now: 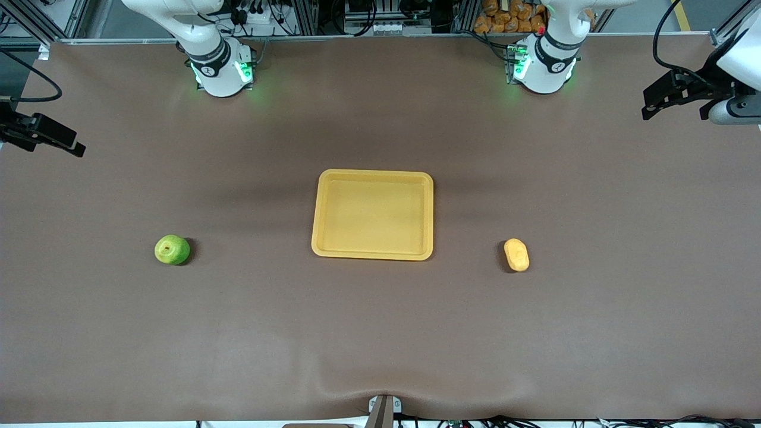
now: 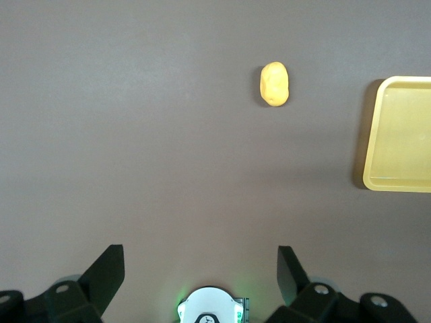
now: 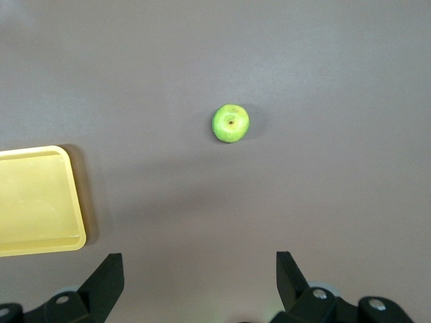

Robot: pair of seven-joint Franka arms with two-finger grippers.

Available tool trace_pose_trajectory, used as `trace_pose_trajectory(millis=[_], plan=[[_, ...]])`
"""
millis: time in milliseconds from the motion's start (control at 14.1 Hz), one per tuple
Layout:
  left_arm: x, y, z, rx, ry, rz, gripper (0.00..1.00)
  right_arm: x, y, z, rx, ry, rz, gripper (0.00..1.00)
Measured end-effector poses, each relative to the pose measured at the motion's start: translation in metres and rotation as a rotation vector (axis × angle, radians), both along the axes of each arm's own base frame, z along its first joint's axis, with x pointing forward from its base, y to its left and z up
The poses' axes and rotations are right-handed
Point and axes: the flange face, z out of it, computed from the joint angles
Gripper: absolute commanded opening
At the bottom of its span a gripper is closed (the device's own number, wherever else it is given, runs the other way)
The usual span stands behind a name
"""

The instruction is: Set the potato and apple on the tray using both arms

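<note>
Start of the job: my left tool (image 2: 201, 269) and right tool (image 3: 200, 272) hang open; potato (image 1: 516, 254) lower right, apple (image 1: 172, 249) lower left, tray (image 1: 373, 176) centre; next, I descend on each.

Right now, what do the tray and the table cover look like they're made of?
The tray looks like molded yellow plastic, smooth and slightly glossy, with rounded corners and a low raised rim. The table cover looks like a matte brown sheet, maybe vinyl or cloth; it lies flat near the front edge.
</note>
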Motion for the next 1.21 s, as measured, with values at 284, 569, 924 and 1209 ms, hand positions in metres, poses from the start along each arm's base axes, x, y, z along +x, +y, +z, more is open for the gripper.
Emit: trace_pose_trajectory(millis=[284,569,924,1209], plan=[[0.0001,0.0009,0.0005,0.0,-0.001,0.002,1.0,-0.0002,-0.0033,0.0,0.0,0.0,-0.006,1.0],[0.0002,0.0029,0.0059,-0.002,-0.013,0.005,1.0,-0.0003,-0.0039,0.0,0.0,0.0,-0.007,1.0],[0.0004,0.0034,0.0063,-0.002,-0.014,0.006,1.0,-0.0002,-0.0032,0.0,0.0,0.0,0.001,1.0],[0.0004,0.0034,0.0062,-0.002,-0.014,0.006,1.0,-0.0003,-0.0037,0.0,0.005,-0.006,0.105,1.0]])
